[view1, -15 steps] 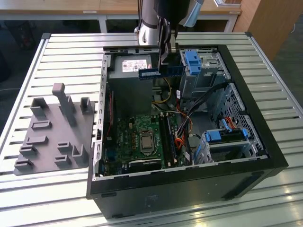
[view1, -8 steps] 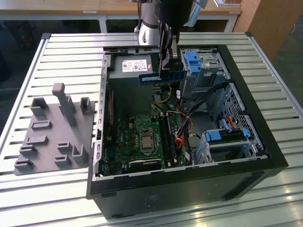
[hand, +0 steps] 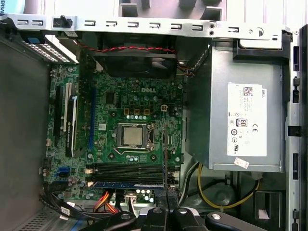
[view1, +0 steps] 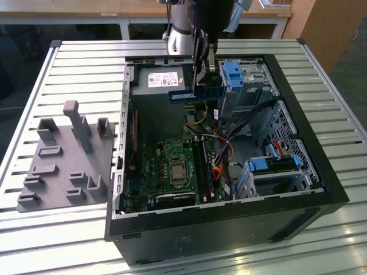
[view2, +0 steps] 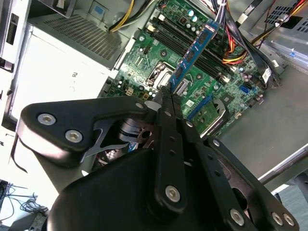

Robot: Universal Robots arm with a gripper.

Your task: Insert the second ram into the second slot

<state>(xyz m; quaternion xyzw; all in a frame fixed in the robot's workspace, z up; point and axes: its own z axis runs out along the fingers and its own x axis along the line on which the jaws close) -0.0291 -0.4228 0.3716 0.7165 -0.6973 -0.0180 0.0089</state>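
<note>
Gripper (view2: 166,98) holding the second ram (view2: 194,52)
Jaws are pinching one end; the stick is hanging over the green motherboard (view2: 144,50).

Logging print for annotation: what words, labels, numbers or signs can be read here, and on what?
Power supply: white label with fine print and symbols, too small to read.
Motherboard: white maker's logo; other markings too small to read.
The second ram, held in the gripper: white sticker, print too small to read.
</note>
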